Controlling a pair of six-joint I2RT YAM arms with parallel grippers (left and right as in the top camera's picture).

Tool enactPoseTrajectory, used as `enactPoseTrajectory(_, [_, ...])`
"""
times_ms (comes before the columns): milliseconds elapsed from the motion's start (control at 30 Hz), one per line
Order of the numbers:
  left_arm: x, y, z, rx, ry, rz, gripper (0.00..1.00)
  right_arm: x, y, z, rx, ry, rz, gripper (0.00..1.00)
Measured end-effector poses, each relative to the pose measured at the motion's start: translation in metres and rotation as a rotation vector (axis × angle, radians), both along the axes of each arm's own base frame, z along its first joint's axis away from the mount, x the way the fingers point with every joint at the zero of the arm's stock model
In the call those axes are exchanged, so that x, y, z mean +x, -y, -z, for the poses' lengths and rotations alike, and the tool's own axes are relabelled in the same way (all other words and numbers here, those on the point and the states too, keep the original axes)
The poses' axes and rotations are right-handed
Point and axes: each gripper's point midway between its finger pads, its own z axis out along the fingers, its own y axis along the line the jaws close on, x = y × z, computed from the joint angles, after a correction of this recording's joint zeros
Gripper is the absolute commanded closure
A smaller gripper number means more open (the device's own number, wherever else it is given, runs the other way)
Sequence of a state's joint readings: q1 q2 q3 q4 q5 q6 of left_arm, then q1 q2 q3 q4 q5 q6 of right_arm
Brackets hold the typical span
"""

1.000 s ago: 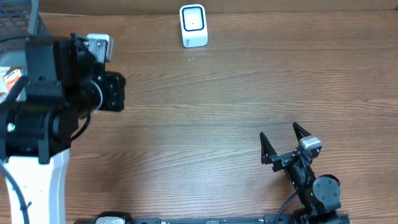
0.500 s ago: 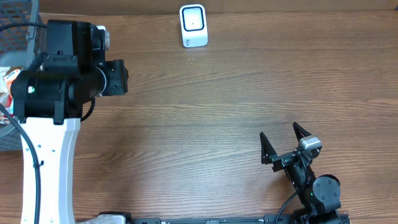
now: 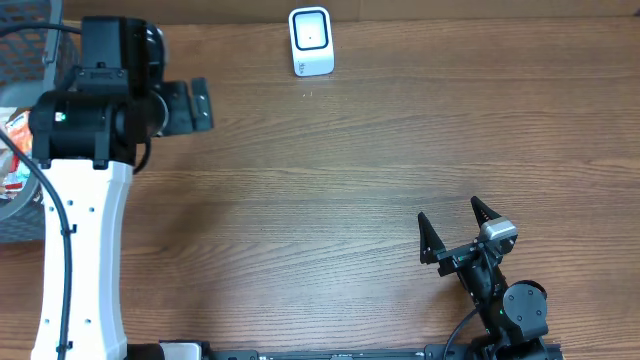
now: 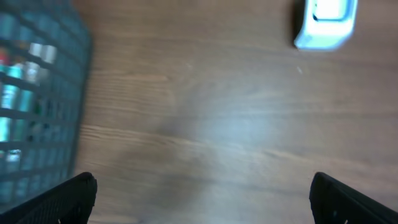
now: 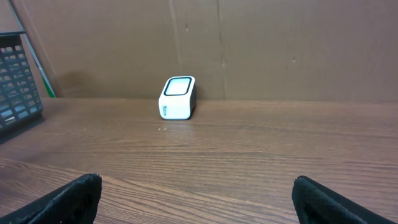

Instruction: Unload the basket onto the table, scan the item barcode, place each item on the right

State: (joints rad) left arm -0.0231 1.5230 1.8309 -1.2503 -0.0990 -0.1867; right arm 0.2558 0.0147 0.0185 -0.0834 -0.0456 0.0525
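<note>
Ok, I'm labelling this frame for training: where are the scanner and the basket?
scanner (image 3: 311, 42), overhead view, middle of its white body.
basket (image 5: 17, 81), right wrist view, its dark mesh wall.

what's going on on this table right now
The left arm reaches out beside the wire basket, which holds packaged goods. Its pincer is wide open and empty over the bare wooden table. The white barcode scanner sits at the far edge with nothing in front of it. The right pincer rests open near the front edge, also holding nothing. No item is being scanned.
</note>
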Motion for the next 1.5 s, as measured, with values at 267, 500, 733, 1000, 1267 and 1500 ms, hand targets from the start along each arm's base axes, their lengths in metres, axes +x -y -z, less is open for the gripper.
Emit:
enactPoseTrajectory(267, [0.030, -0.077, -0.039, 0.049, 0.219, -0.191, 0.00, 0.000, 0.000, 0.000, 0.000, 0.000, 0.000, 0.00])
enactPoseTrajectory(500, [0.021, -0.173, -0.079, 0.163, 0.368, -0.369, 0.00, 0.000, 0.000, 0.000, 0.000, 0.000, 0.000, 0.00])
enactPoseTrajectory(733, [0.003, -0.244, -0.067, 0.229, 0.326, -0.445, 0.00, 0.000, 0.000, 0.000, 0.000, 0.000, 0.000, 0.00])
enactPoseTrajectory(1000, [0.013, -0.290, 0.029, 0.093, 0.122, -0.375, 0.00, 0.000, 0.000, 0.000, 0.000, -0.001, 0.000, 0.00])
enactPoseTrajectory(1267, [0.022, -0.301, 0.073, 0.019, 0.063, -0.305, 0.00, 0.000, 0.000, 0.000, 0.000, 0.000, 0.000, 0.00])
enactPoseTrajectory(1500, [0.031, -0.289, 0.122, -0.063, -0.025, -0.184, 0.00, 0.000, 0.000, 0.000, 0.000, 0.000, 0.000, 0.00])
